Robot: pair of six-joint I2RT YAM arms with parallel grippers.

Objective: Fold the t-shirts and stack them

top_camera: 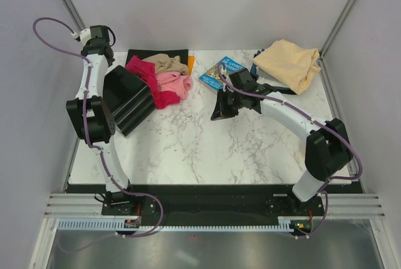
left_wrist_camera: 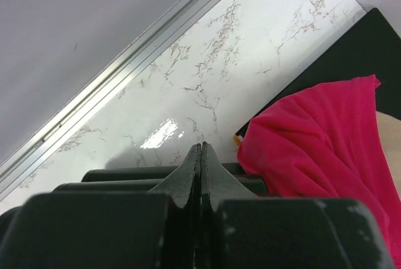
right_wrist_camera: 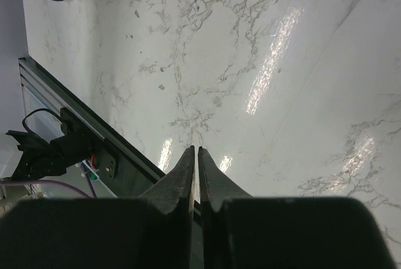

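Mid-worktop (top_camera: pixel 188 143): right jaws narrowed to a slit, empty, over bare marble; left jaws pressed together, empty, just beside the crimson t-shirt (left_wrist_camera: pixel 313 137). Beyond, heaped with it: pink t-shirt (top_camera: pixel 177 84), tan t-shirt (top_camera: pixel 166 63), partly on the black mat (top_camera: pixel 156 52). Far right corner: peach-cream t-shirt (top_camera: pixel 289 63), well apart from both jaws.

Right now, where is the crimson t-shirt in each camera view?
Top external: the crimson t-shirt lies upper left of centre, against the black mat.
Left wrist: lower right, just right of the left pincer.
Right wrist: not in it.
Shared landmark: the white marbled tabletop, in all three views.
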